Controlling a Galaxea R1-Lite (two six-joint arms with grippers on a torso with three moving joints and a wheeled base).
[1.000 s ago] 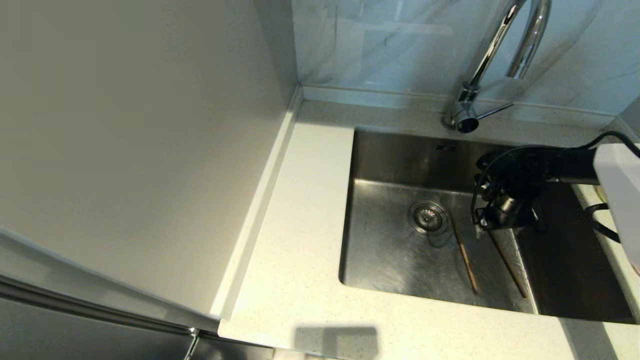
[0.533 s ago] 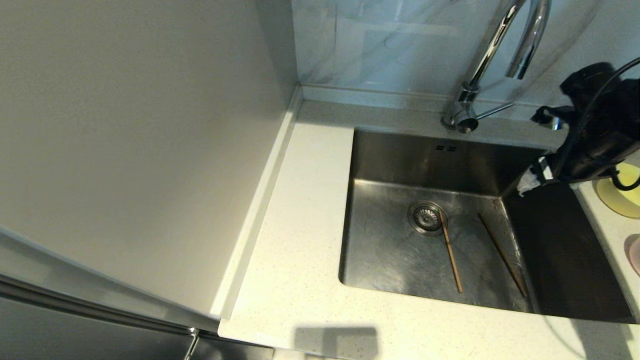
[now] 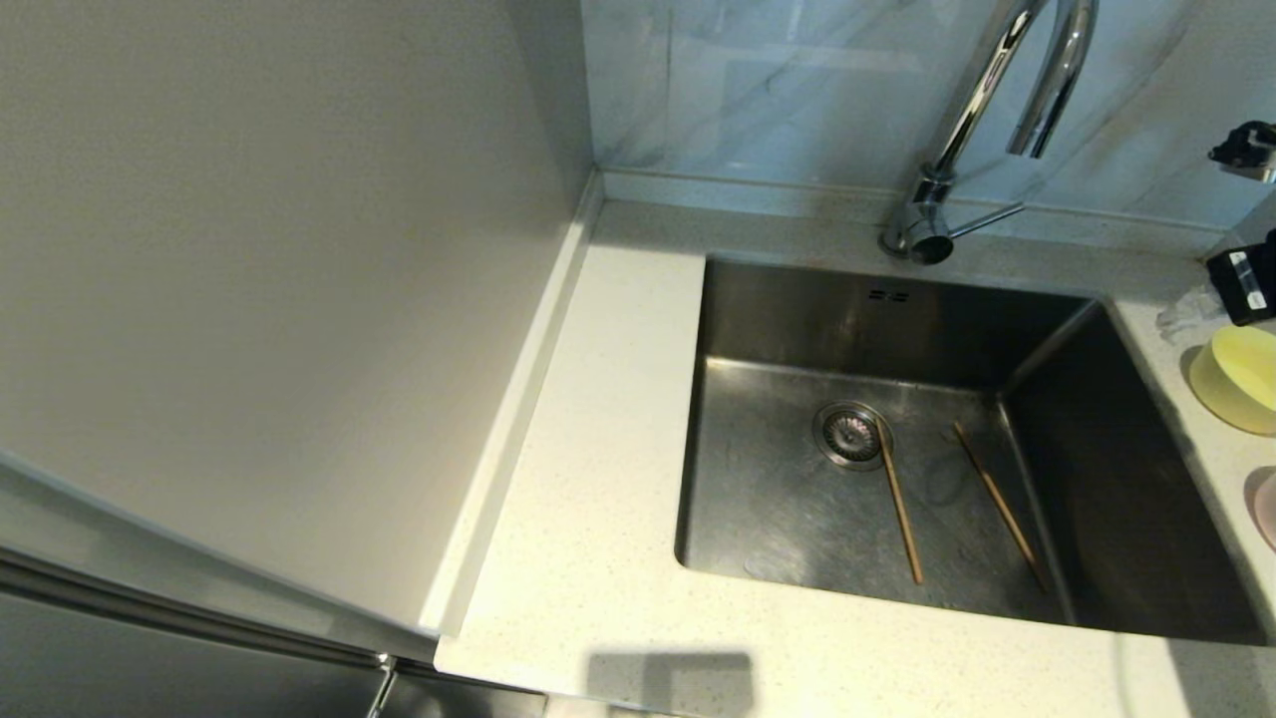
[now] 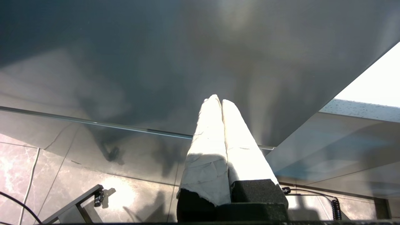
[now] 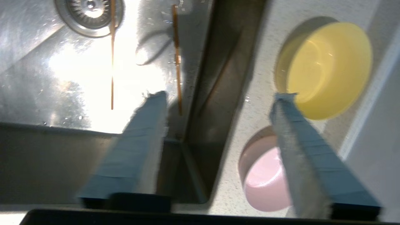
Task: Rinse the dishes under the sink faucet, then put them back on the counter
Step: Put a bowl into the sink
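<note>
Right hand (image 5: 218,97): released, the two taped fingers (image 5: 137,140) standing wide apart and grasping nothing. It hangs above the right edge of the sink (image 3: 788,319), over the strip of bench (image 3: 598,558) where the bowls stand. In the head view only a dark part of it shows at the far right edge.

Yellow-green bowl (image 5: 328,68): upright on the bench right of the sink. Pink bowl (image 5: 265,175): just beside it, nearer the front; whether the two touch cannot be judged.

Two chopsticks (image 3: 899,504) lie apart on the sink floor, one with its end by the drain strainer (image 3: 850,434). Faucet (image 3: 982,110) stands behind the sink.

Left hand (image 4: 221,103): clenched, empty, parked in front of the grey panel left of the bench.
</note>
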